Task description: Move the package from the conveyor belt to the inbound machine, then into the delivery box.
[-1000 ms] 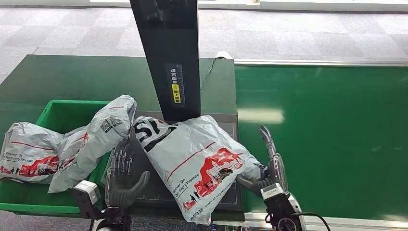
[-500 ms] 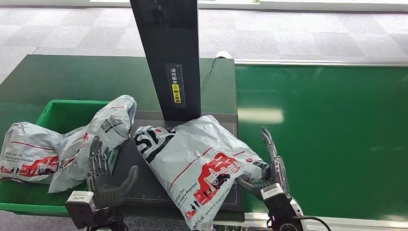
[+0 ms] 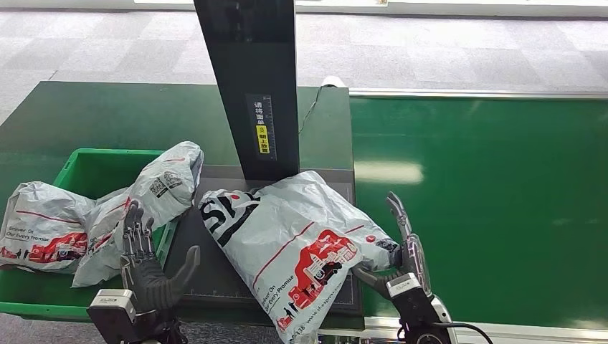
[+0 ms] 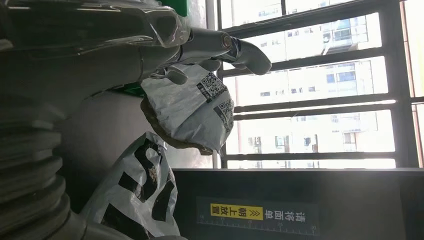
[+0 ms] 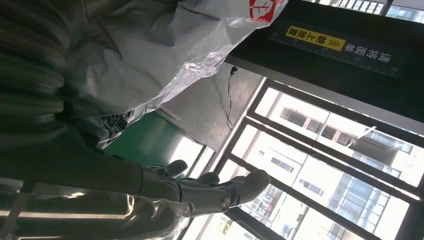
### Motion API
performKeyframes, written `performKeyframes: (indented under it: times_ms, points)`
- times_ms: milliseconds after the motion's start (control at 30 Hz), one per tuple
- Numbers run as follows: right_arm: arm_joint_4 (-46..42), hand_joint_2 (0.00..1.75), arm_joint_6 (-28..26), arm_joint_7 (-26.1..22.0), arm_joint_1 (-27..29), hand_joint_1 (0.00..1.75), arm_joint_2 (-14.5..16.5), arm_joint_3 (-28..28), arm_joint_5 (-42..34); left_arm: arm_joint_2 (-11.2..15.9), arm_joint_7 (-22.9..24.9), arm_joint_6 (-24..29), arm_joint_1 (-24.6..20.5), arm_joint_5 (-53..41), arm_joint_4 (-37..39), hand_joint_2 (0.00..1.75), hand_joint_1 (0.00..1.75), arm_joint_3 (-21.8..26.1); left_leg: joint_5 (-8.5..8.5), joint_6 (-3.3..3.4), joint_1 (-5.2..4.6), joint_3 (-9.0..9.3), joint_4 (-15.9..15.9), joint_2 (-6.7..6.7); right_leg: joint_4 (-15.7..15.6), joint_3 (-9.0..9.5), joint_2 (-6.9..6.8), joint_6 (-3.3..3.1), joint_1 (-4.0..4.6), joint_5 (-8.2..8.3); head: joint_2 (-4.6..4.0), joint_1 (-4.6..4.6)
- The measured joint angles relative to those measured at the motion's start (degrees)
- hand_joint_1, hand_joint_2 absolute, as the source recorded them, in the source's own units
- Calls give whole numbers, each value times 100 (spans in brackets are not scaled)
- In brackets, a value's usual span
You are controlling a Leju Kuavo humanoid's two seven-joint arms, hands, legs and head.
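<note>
Lying across the dark platform (image 3: 215, 276) of the inbound machine (image 3: 251, 86), the package (image 3: 294, 244) hung past the platform's near edge at 6 o'clock, with its 3 o'clock end against the right robot hand (image 3: 401, 247), whose fingers stood straight and apart while the thumb pressed the bag's corner without any closed grasp. At 8 o'clock the left robot hand (image 3: 147, 261) was spread wide and held nothing, standing apart from the package beside the delivery box (image 3: 93, 168). Three bags could be counted, one on the platform and two others (image 3: 43, 226) (image 3: 154, 197) draped over the box rim, and the conveyor belt (image 3: 487, 201) lay bare from 1 to 4 o'clock.
</note>
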Motion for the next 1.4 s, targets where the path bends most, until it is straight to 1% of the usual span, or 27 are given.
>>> performKeyframes:
  times_ms: [67,100,267,333,400,500,567,633,667,733,833,933,1167,1200,1267,1400]
  points:
    - [4,175,3,8,0,0,0,0,22,-1,-22,96,2,-58,-5,175,0,0,0,0,0,0,0,0,0,0,0,0,0,0,0,-1]
    - [8,175,8,20,-1,0,0,0,42,-1,-44,227,8,-140,-21,175,0,0,0,0,0,0,0,0,0,0,0,0,0,0,0,-1]
    - [85,175,104,184,-17,0,-5,2,196,9,-59,1234,91,-744,-321,175,0,45,0,0,0,-2,0,0,0,1,0,0,0,0,0,0]
    - [151,175,167,328,-44,0,-17,9,313,15,-14,1372,127,-721,-511,175,0,98,0,0,0,-2,-1,0,0,1,0,0,0,0,0,0]
    - [251,175,291,589,-94,0,-41,25,493,31,56,1162,156,-457,-671,175,0,132,0,0,0,-2,-1,1,0,1,0,0,0,0,0,-1]
    - [529,175,622,1075,-208,0,-115,104,874,95,221,395,176,-224,-789,175,0,114,0,0,0,-1,-1,1,0,3,0,0,0,0,0,1]
    - [789,175,953,1213,-309,0,-179,200,998,182,408,-269,178,-565,-783,175,0,1,1,0,0,2,0,1,0,3,0,0,0,0,0,0]
    - [1036,175,1286,1242,-407,0,-242,299,1008,280,591,-851,176,-1050,-735,175,0,-205,1,0,0,3,0,1,0,3,0,0,0,1,0,1]
    - [1141,175,1430,1239,-448,0,-275,350,1015,324,647,-1036,174,-1245,-697,175,0,-323,1,0,0,3,0,2,0,2,1,0,0,1,0,0]
    - [1315,175,1677,1218,-519,0,-342,452,1038,397,715,-1241,159,-1488,-609,175,0,-535,0,0,0,4,1,3,0,2,1,0,0,1,0,1]
    - [1497,175,1925,1121,-610,0,-435,575,1005,470,753,-1373,137,-1645,-465,175,0,-767,-1,-1,0,8,0,9,0,2,5,0,1,1,0,0]
    - [1568,175,2068,1027,-678,0,-502,632,904,510,782,-1451,115,-1720,-386,175,0,-897,-2,-2,1,12,0,11,0,4,8,-1,2,0,0,-1]
    - [1610,175,2159,938,-724,0,-592,697,832,571,911,-1541,103,-1900,-286,175,0,-1018,-2,-2,2,23,0,10,0,15,7,-1,2,0,0,-1]
    - [1614,175,2162,910,-724,0,-599,699,819,580,1002,-1541,100,-2045,-269,175,0,-1035,-1,-2,2,24,0,10,0,16,7,-1,2,0,0,-1]
    - [1623,175,2164,868,-723,0,-608,701,798,608,1358,-1470,88,-2598,-217,175,0,-1097,-2,-2,2,24,0,10,0,16,7,-1,2,0,0,0]
    - [1627,175,2155,840,-710,0,-605,692,783,655,2482,-1238,28,-4047,-5,175,0,-1256,-2,-2,1,23,0,10,0,15,7,0,1,0,0,-1]
